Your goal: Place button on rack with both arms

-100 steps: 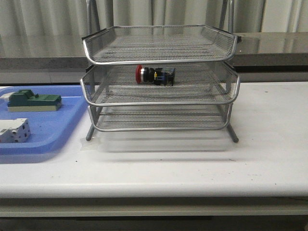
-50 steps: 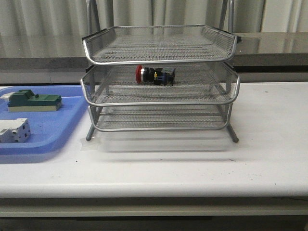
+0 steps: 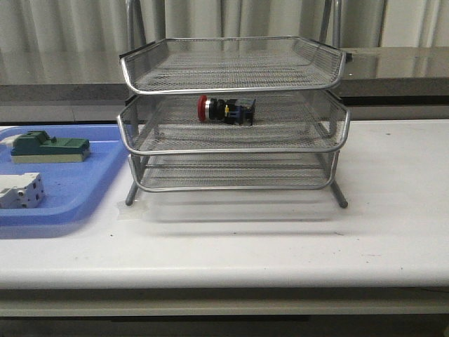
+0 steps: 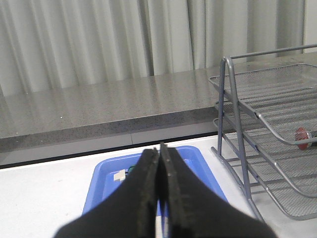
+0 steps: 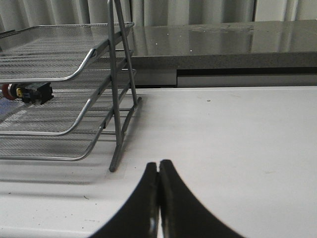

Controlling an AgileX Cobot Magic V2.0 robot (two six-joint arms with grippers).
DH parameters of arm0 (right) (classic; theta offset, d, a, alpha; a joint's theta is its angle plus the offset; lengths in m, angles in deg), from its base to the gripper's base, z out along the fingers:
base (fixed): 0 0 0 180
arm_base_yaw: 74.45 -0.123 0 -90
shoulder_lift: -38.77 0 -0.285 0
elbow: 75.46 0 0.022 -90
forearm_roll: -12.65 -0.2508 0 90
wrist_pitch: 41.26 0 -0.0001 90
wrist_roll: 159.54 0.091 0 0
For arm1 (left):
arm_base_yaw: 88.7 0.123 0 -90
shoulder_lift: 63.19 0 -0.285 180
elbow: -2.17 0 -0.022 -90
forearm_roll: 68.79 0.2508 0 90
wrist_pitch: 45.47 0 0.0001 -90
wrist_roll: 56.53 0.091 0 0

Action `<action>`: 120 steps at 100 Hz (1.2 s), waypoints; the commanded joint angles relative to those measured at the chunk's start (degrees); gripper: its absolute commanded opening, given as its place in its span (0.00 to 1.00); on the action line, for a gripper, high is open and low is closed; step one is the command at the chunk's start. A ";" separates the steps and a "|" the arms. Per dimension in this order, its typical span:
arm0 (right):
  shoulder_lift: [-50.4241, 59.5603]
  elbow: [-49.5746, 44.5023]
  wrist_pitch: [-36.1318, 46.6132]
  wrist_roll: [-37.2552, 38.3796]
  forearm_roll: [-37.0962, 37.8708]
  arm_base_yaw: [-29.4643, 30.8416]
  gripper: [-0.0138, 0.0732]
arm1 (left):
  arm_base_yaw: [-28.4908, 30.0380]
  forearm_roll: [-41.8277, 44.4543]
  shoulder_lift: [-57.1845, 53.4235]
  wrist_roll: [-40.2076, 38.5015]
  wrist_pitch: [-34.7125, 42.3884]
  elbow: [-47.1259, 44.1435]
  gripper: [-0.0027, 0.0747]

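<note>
The button (image 3: 225,110), with a red head and a black body, lies on its side on the middle tier of the silver wire-mesh rack (image 3: 231,151). It also shows in the right wrist view (image 5: 27,92), and its red head shows in the left wrist view (image 4: 303,134). No arm appears in the front view. My left gripper (image 4: 159,149) is shut and empty, above the blue tray (image 4: 106,183), left of the rack (image 4: 267,119). My right gripper (image 5: 158,164) is shut and empty over the white table, right of the rack (image 5: 74,74).
A flat blue tray (image 3: 77,189) at the left holds a green block (image 3: 49,147) and a white terminal block (image 3: 21,191). The rack's legs (image 3: 339,196) stand on the white table. A grey ledge and curtains run behind.
</note>
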 commanded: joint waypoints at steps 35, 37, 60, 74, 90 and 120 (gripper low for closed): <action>1.16 0.77 4.96 0.21 0.51 0.50 0.09 | 0.18 -0.58 0.52 -0.63 4.61 1.70 0.01; 1.16 0.77 4.96 0.21 0.51 0.50 0.09 | 0.18 -0.58 0.52 -0.63 4.61 1.70 0.01; 1.16 0.77 4.96 0.21 0.51 0.50 0.09 | 0.18 -0.58 0.52 -0.63 4.61 1.68 0.01; 1.16 0.77 4.96 0.21 0.51 0.50 0.09 | 0.18 2.64 0.52 -0.63 4.11 0.84 0.01; 1.16 0.77 4.96 0.21 0.51 0.50 0.09 | 0.18 7.83 -0.19 -6.66 4.63 -3.38 0.01; 1.16 0.77 4.96 0.21 0.51 0.50 0.09 | 0.18 12.35 -7.95 -12.55 6.41 -12.79 0.01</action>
